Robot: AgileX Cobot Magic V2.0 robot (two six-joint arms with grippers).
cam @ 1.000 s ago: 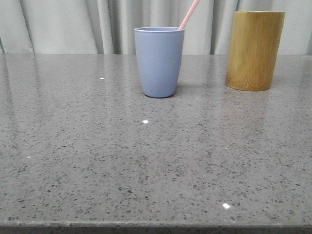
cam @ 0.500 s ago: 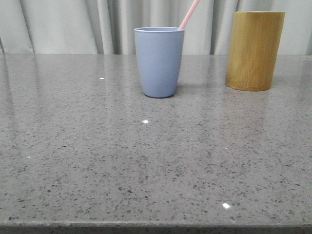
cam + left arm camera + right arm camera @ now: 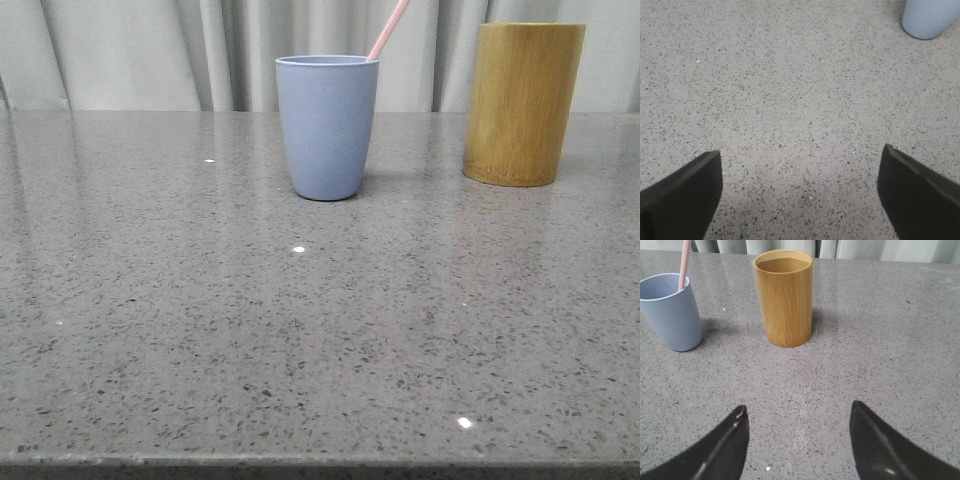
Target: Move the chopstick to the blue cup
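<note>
Grey speckled table [image 3: 200, 330], curtain behind. Left gripper [image 3: 800, 195] wide open, empty. Chopstick [image 3: 388, 30] already leans inside the blue cup [image 3: 327, 125], bamboo holder [image 3: 522, 103] right of it. Right gripper [image 3: 797, 442] open, empty too. Looks done, arms just need parking

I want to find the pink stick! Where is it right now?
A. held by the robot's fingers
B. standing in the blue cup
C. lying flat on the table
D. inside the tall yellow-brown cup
B: the chopstick pokes up out of the blue cup, leaning on its rim, while the bamboo cup looks empty and both the left gripper and right gripper are open, holding nothing.
</note>
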